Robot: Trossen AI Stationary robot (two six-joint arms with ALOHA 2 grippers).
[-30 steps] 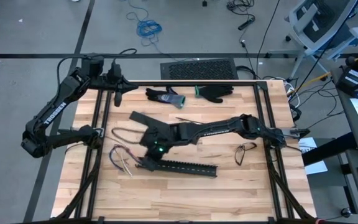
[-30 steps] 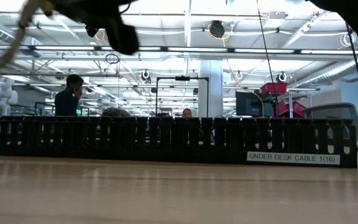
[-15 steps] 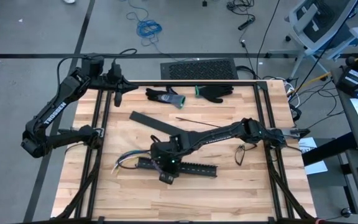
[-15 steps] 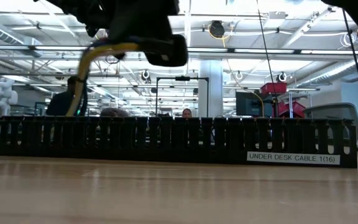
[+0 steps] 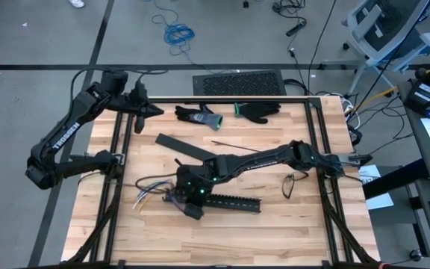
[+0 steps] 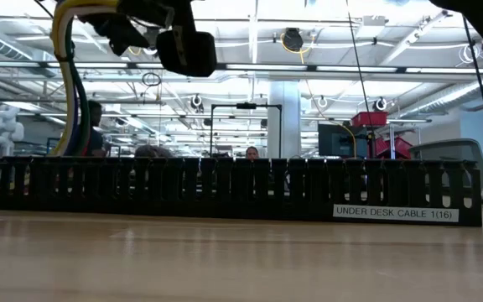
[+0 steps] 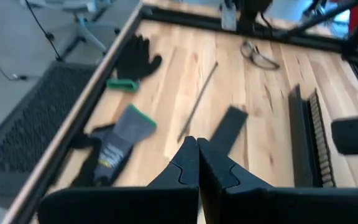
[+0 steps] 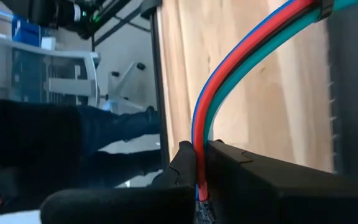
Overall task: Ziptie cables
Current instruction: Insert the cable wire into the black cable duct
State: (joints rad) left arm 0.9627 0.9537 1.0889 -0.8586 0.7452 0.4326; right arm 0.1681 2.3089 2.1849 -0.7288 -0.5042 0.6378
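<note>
The cables [image 5: 149, 187], a bundle of red, yellow, blue and green wires, lie left of the black slotted duct [image 5: 228, 202]. My right gripper [image 5: 179, 198] reaches in from the right and is shut on them at the duct's left end. In the low view the cables [image 6: 68, 101] hang down behind the duct [image 6: 241, 190]. My left gripper [image 5: 143, 112] waits shut above the table's far left corner, its fingers [image 7: 185, 167] closed on nothing. My right gripper pinches the cable bundle [image 8: 199, 163] between its two fingers, which slant down from the table's right side. Red, blue and green wires run out between the fingers and curve away over the table. The free ends [image 5: 142, 197] trail on the wood left of the duct.
A flat black strip [image 5: 185, 147] and a thin zip tie [image 5: 237, 147] lie mid-table. Two gloves [image 5: 198, 116] [image 5: 258, 110] rest near the far edge. Glasses [image 5: 295, 182] lie at the right. Bare wood runs along the near edge.
My right gripper has swung toward the near edge over the duct's left end and tipped further down, staying shut on the cables. The loop that lay spread on the table has been drawn in; the bundle now hangs steeply from the gripper.
</note>
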